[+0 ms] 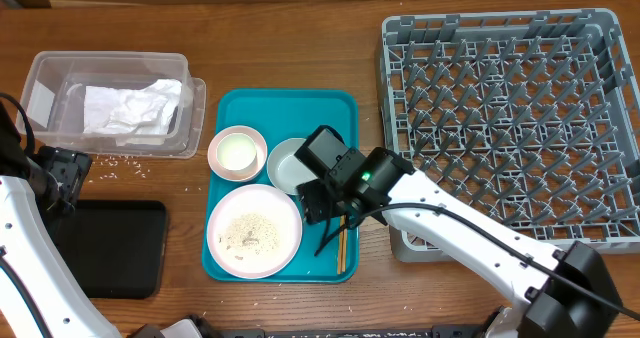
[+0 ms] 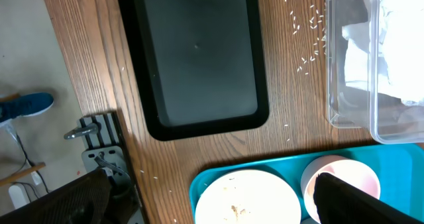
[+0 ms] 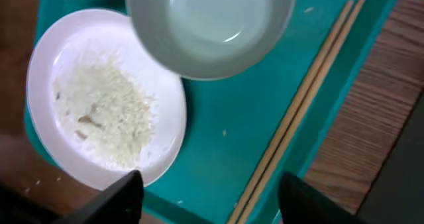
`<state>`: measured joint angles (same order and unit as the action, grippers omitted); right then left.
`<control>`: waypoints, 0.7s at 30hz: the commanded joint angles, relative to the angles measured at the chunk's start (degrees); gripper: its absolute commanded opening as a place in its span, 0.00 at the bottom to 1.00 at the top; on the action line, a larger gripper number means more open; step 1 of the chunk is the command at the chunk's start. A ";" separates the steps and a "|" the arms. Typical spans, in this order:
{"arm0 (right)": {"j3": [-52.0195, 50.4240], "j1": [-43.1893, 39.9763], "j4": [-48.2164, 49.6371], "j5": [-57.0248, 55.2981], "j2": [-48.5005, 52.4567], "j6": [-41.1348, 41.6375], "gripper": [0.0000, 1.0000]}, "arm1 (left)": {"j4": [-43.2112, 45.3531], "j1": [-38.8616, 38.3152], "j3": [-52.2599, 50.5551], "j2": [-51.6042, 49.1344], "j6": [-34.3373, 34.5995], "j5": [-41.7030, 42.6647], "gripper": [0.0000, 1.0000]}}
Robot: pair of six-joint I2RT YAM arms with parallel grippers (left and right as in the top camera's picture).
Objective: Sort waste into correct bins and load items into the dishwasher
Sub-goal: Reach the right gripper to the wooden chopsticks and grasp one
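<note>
**My right fingers [image 1: 335, 216] are spread astride the chopsticks [image 3: 298, 111], pinching nothing.**
The sticks lie flat between my tips, near the teal tray's [image 3: 225, 151] rim. If I close crooked, I may catch one and roll the other off. The grey-green bowl [image 3: 212, 25] and the plate [image 3: 169, 128] of rice [image 3: 106, 111] crowd one side, so a nudge scatters grains. The dish rack [image 1: 388, 98] waits well apart on the other. My left fingers [image 1: 62, 175], also spread and empty, hover near the black tray [image 1: 110, 248].

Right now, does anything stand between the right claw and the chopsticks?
Nothing visible does. The chopsticks lie bare on the teal tray, running between the spread fingers of the right claw; the grey-green bowl sits to one side.
</note>
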<state>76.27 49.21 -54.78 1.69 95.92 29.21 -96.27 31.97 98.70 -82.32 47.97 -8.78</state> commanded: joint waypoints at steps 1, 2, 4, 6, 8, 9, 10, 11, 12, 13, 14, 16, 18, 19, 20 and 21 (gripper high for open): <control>0.20 0.22 0.48 -6.84 4.15 13.09 0.61 | -0.11 -0.11 0.81 -0.20 0.92 -0.17 1.00; 0.20 0.22 0.48 -7.30 5.16 13.77 0.61 | -0.11 -0.11 0.81 -0.20 0.94 -0.20 1.00; 0.20 0.22 0.39 -8.11 7.50 14.58 0.61 | -0.11 -0.11 0.81 -0.20 0.92 -0.17 1.00; 0.20 0.22 0.17 -8.09 9.88 14.62 0.61 | -0.11 -0.11 0.81 -0.20 0.92 -0.20 1.00; 0.20 0.22 -0.48 -8.11 11.63 16.17 0.60 | -0.11 -0.13 0.81 -0.20 0.92 -0.17 1.00; 0.17 0.22 -0.90 -8.11 12.50 16.74 0.59 | -0.13 -0.11 0.81 -0.20 0.92 -0.20 1.00; 0.17 0.22 -1.18 -8.09 13.27 16.90 0.58 | -0.11 -0.11 0.81 -0.20 0.92 -0.17 1.00; 0.20 0.22 -1.29 -8.09 13.66 16.90 0.58 | -0.11 -0.11 0.81 -0.20 0.92 -0.20 1.00; 0.20 0.22 -1.46 -8.00 14.47 16.90 0.56 | -0.11 -0.11 0.81 -0.20 0.92 -0.20 1.00; 0.17 0.22 -1.49 -7.54 15.17 16.87 0.55 | -0.11 -0.11 0.81 -0.20 0.92 -0.17 1.00; 0.17 0.22 -1.42 -6.64 15.80 16.87 0.54 | -0.11 -0.11 0.81 -0.20 0.92 -0.20 1.00; 0.17 0.22 -1.11 -5.42 16.50 16.85 0.53 | -0.11 -0.11 0.81 -0.20 0.92 -0.17 1.00; 0.17 0.22 -1.07 -5.22 16.74 16.85 0.52 | -0.11 -0.11 0.81 -0.20 0.92 -0.17 1.00; 0.17 0.22 -1.05 -5.03 16.74 16.85 0.52 | -0.11 -0.11 0.81 -0.20 0.92 -0.17 1.00; 0.17 0.22 -0.81 -4.52 16.74 16.87 0.51 | -0.11 -0.11 0.81 -0.20 0.92 -0.17 1.00; 0.17 0.22 -0.46 -4.17 16.92 16.90 0.49 | -0.11 -0.11 0.81 -0.20 0.92 -0.17 1.00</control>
<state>76.27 49.21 -55.94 -3.62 112.46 45.43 -96.38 31.97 98.70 -82.32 47.97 -8.78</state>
